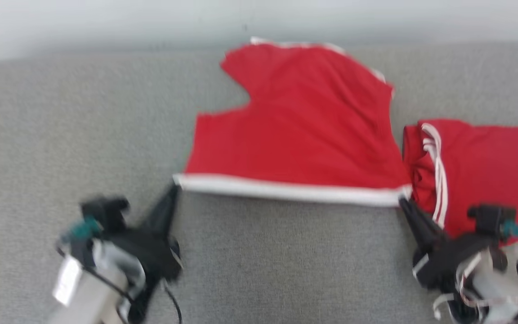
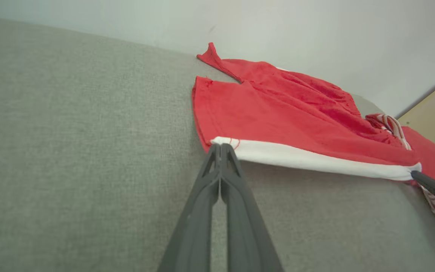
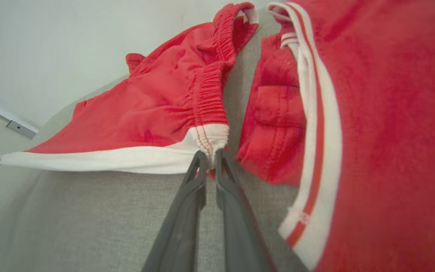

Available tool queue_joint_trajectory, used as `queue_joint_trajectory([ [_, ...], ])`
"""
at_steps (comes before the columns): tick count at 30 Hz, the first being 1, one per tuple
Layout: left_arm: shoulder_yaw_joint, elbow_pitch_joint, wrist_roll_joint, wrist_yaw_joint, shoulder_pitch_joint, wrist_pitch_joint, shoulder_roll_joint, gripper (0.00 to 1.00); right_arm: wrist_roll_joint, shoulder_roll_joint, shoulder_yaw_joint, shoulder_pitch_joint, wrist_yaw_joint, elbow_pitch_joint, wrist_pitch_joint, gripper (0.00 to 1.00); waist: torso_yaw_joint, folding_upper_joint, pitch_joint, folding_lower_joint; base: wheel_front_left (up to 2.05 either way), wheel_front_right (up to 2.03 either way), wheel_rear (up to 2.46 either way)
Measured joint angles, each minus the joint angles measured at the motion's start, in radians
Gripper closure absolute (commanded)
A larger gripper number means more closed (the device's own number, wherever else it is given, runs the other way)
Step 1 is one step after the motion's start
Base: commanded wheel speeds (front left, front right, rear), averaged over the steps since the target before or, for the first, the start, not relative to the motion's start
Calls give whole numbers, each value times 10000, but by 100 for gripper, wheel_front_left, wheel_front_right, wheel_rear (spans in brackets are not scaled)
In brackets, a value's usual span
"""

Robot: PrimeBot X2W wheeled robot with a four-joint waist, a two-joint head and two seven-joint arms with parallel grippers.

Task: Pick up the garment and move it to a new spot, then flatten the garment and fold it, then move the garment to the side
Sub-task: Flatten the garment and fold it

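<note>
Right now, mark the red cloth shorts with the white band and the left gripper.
red cloth shorts with the white band [image 1: 304,130]: head view, middle of red cloth.
left gripper [image 2: 220,148]: left wrist view, between its shut fingertips.

Bright, diffuse light, faint shadow beneath the garment [image 2: 296,113]; heavy motion blur in head view; sharper, edge-stretched wrist views.

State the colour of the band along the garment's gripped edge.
White band on the red garment; clearest in the left wrist view.
</note>
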Motion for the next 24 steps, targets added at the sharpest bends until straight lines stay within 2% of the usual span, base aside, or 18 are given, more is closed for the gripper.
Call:
queue_joint_trajectory([
  [5,-485,19,307,104,1101,-38,-121,100,132,-36,180,1073,-2,-25,-84,100,74,0,-738,-1,0,0,0],
  [8,-750,-77,500,366,1836,-71,-58,100,125,-63,311,1764,-2,-146,-155,100,186,-1,-1323,-1,0,0,0],
  [13,-855,-337,698,616,2456,-71,159,100,128,-157,403,2481,0,-268,-159,100,407,0,-2050,1,0,0,0],
  [19,-849,-826,688,917,3761,-73,750,100,61,-31,759,2951,8,-675,-159,100,765,-1,-2773,0,0,0,0],
  [24,-836,-1177,589,1108,4335,-73,790,100,2,-50,874,3185,-8,-857,-155,100,928,-1,-3090,1,0,0,0],
])
